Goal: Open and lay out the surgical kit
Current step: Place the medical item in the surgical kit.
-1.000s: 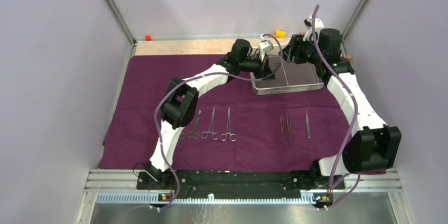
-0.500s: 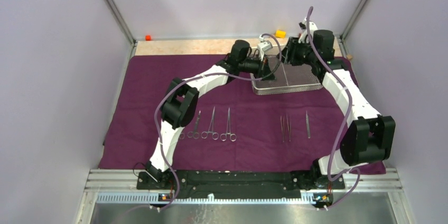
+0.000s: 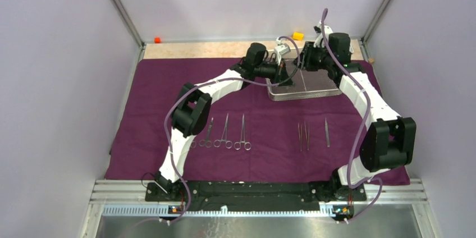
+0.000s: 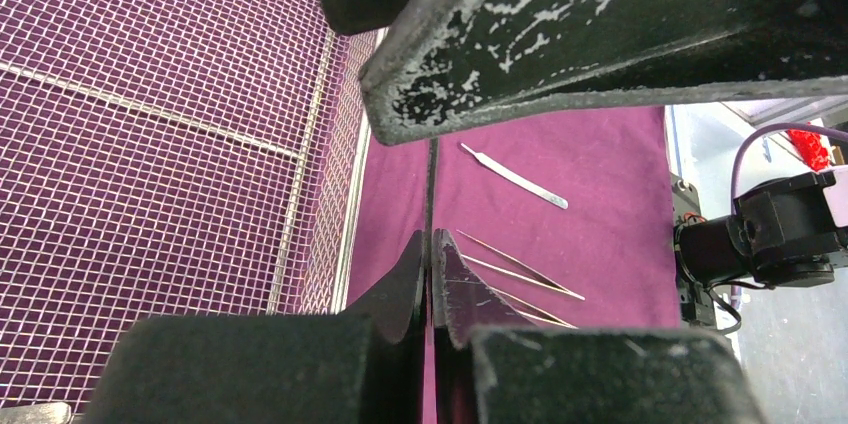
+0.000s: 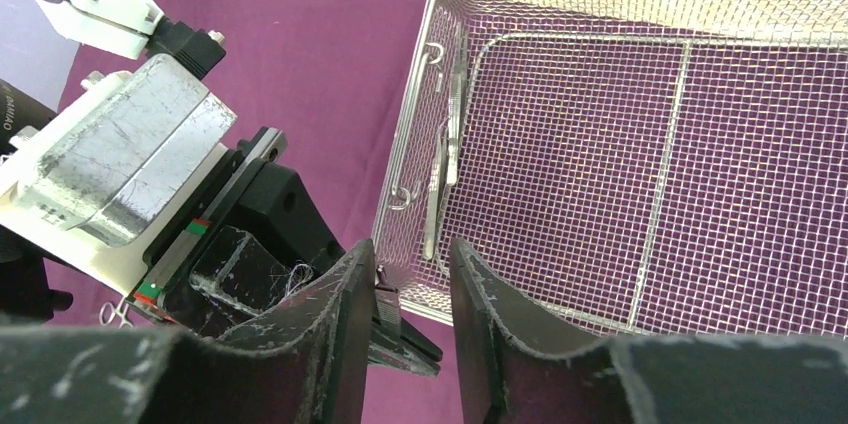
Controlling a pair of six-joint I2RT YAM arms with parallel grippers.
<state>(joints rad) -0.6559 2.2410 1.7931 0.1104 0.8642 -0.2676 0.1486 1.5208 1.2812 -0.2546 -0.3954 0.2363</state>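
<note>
Right arm swung inward over wire-mesh tray [image 3: 314,83] at far side of purple cloth [image 3: 151,92]. Right gripper [image 5: 412,254] narrowing, jaws apart, empty. Left gripper [image 4: 430,244] shut near tray rim. Risk: crowded corner, grippers colliding; flat instruments [image 5: 447,159] slipping free.

A dark purple cloth wrap [image 3: 146,109], plain and unprinted, lies beside a strip of pale tan tabletop [image 3: 196,50]. The silver wire-mesh tray [image 3: 306,95] has a fine square grid pattern (the purple shows through every hole). The clamps [image 3: 225,134] and tweezers [image 3: 303,136] are bright silver steel against the purple. The left arm [image 3: 213,86] and right arm [image 3: 365,95] are white with black joints, trailed by mauve cables [image 3: 166,128]. There is one small orange block [image 3: 157,40] and one yellow block [image 3: 298,36]. The right gripper [image 5: 412,254] is black, flecked with whitish scuffs. The walls [image 3: 56,81] are pale lilac-grey.
</note>
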